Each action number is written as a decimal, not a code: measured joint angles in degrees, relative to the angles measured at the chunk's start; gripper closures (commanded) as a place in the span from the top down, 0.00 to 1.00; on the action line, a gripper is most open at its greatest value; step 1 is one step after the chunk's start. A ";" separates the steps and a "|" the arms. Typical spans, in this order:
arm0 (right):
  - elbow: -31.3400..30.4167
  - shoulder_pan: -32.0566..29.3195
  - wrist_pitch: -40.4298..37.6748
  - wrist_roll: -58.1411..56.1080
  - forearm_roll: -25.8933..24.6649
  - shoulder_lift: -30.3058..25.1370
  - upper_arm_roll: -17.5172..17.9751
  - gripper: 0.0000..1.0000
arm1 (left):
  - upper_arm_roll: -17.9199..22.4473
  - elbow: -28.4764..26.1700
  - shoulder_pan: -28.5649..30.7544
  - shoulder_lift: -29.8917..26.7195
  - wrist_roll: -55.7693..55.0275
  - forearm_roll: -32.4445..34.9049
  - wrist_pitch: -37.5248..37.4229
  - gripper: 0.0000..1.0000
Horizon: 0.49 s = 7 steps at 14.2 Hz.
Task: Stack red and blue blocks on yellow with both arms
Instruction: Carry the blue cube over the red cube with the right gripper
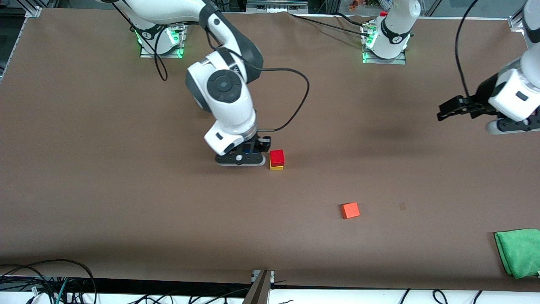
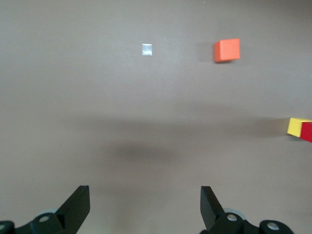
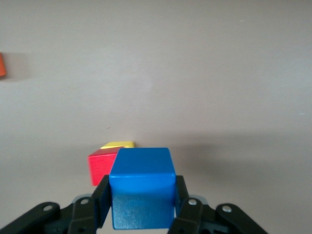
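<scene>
**Right now: blue cube pinched beside the red-on-yellow stack**

Right now I see my right end effector (image 3: 141, 207) pinching the small matte bright blue cube (image 3: 142, 187) between its two black fingers (image 3: 181, 204), one pad flat on each side face. From the front camera this end effector (image 1: 241, 159) hangs high over the brown counter (image 1: 126, 202), just beside the stack, and the arm's white wrist hides the blue cube there.

Next to it sits the small matte deep red cube (image 1: 277, 157), resting on top of the small matte bright yellow cube (image 1: 276, 167); only a thin yellow edge shows beneath the red one. In the right wrist view the red cube (image 3: 101, 167) and yellow cube (image 3: 118, 145) appear close by the held blue cube.

My left end effector (image 1: 448, 110) waits in the air over the left arm's end of the counter, its fingers (image 2: 77, 208) spread wide with nothing between them.

Farther out, a lighter orange matte cube (image 1: 350, 210) lies alone, nearer the front camera than the stack. A folded green cloth (image 1: 519, 252) lies at the counter's edge, toward the left arm's end.
</scene>
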 measured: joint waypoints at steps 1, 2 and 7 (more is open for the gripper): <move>0.02 1.13 0.96 0.89 0.00 0.65 -0.02 0.36 | 0.16 0.00 1.12 0.11 2.08 0.00 0.00 1.00; 0.04 1.98 1.82 1.46 0.00 1.35 -0.05 0.36 | 0.64 0.00 1.49 0.21 3.18 0.00 0.00 1.00; 0.16 4.10 5.01 2.07 0.00 3.98 -0.11 0.36 | 8.84 -0.02 -6.83 0.28 3.96 0.01 -0.09 1.00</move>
